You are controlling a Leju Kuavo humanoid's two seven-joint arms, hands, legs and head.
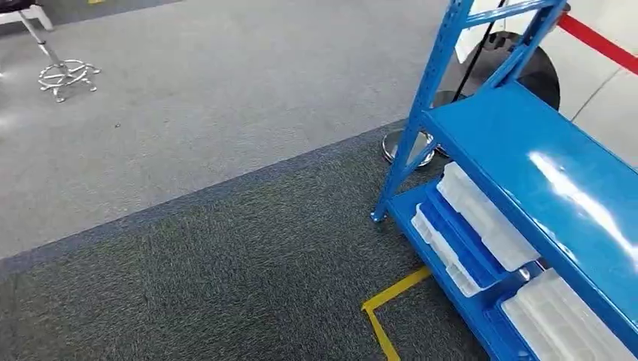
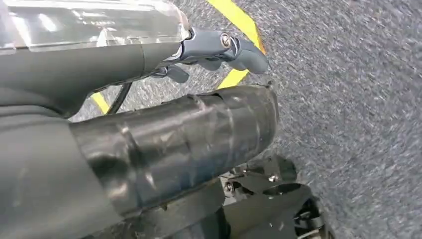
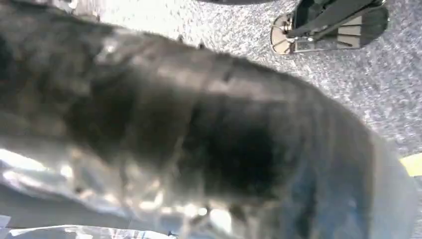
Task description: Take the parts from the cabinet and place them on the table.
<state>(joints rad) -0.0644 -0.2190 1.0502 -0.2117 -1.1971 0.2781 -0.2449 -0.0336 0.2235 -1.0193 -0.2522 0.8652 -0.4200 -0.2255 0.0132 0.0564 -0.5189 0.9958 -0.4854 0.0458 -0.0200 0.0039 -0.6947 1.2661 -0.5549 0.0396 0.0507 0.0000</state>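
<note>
Carpet of dark grey fleck [image 2: 358, 99], crossed by yellow floor tape [image 2: 238, 20], lies beneath the left hand [image 2: 209, 55]. That hand's grey fingers are held out nearly straight, and a clear plastic covering sits on its upper side. In the right wrist view the right hand [image 3: 199, 129] is a dark blurred bulk, its fingers unreadable, with a clear plastic edge [image 3: 74, 231] close alongside. Ahead, the blue metal shelving cabinet [image 1: 542, 158] carries translucent white lidded part trays [image 1: 481, 218] on blue bins on its lower shelf
</note>
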